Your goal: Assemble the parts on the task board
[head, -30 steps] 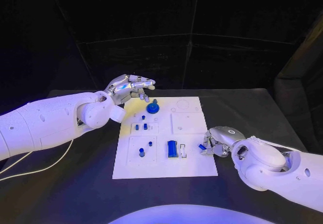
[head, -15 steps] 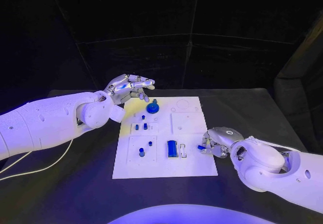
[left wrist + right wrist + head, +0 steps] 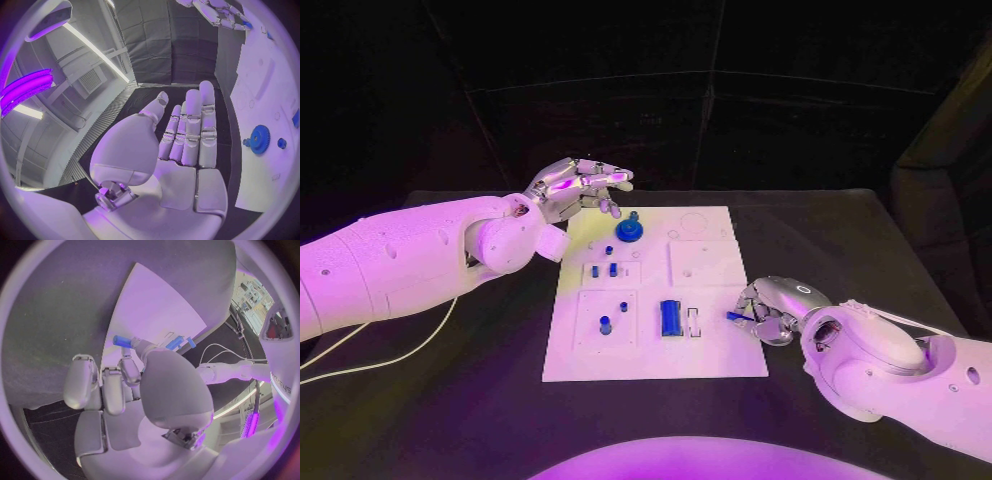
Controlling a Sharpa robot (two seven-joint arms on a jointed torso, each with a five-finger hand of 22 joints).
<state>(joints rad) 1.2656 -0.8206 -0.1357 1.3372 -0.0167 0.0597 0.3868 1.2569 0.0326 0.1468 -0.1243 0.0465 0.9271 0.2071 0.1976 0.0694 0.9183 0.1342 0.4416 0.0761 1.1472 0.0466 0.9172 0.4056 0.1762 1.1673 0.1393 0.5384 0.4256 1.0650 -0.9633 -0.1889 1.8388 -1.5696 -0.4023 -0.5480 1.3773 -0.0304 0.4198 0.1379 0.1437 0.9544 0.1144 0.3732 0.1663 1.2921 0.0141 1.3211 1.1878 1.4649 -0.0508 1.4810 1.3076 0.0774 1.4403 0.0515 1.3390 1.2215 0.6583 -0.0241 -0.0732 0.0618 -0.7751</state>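
The black bench (image 3: 848,230) carries everything, and the white task board (image 3: 711,265) lies flat in its middle, long side running away from the robot.

The left arm (image 3: 401,265) comes in over the bench's far left part. Its left hand (image 3: 574,190) hovers above the board's far left corner, holding nothing, fingers apart and stretched out side by side, as the left wrist view shows (image 3: 187,135).

The right arm (image 3: 906,365) reaches in from the near right. Its right hand (image 3: 773,308) sits at the board's right edge, near the robot, fingers curled around a small blue piece (image 3: 734,316) pinched at the fingertips; in the right wrist view that piece (image 3: 122,341) juts out just past the fingers, above the board.

On the board, a blue gear (image 3: 629,232) with a knob stands near the far end, below the left hand. A long blue block (image 3: 669,318) lies nearer the robot, with a narrow pale slot just beside it. Two short blue pegs (image 3: 602,271) stand close together left of centre, and two more blue pegs stand in the near left square.
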